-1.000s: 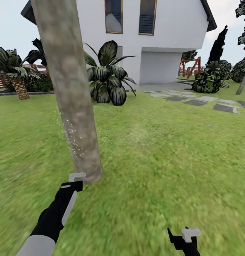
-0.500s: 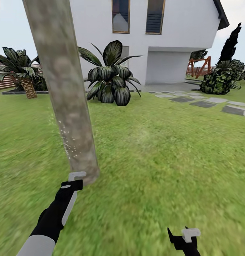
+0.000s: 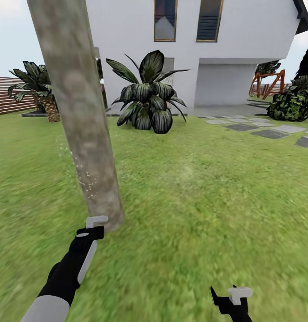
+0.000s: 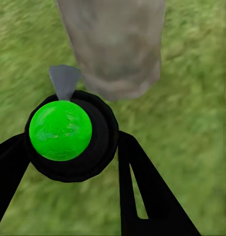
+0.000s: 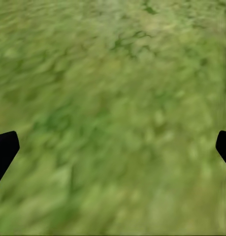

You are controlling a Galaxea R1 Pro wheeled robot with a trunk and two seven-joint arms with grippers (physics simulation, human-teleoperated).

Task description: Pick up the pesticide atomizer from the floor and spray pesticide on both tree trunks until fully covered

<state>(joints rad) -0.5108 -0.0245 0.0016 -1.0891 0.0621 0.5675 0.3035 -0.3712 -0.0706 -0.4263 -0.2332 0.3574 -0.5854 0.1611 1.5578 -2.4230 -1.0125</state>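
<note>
A home garden, in a simulator's render.
A green lawn lies before a white house at 12 o'clock, a slatted wooden fence at 10 o'clock, stepping stones at 2 o'clock.

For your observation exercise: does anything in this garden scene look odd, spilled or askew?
Yes. The tree trunk leans instead of standing upright, and pale specks dot its lower left side, like spray. The left gripper holds the atomizer near its base. Nothing else stands out.

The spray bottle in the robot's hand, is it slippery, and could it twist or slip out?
Maybe. The pesticide atomizer looks round, dark and smooth, so it might turn between the left gripper's fingers. It looks small, so probably light. The thick tree trunk beside it likely wouldn't budge.
</note>
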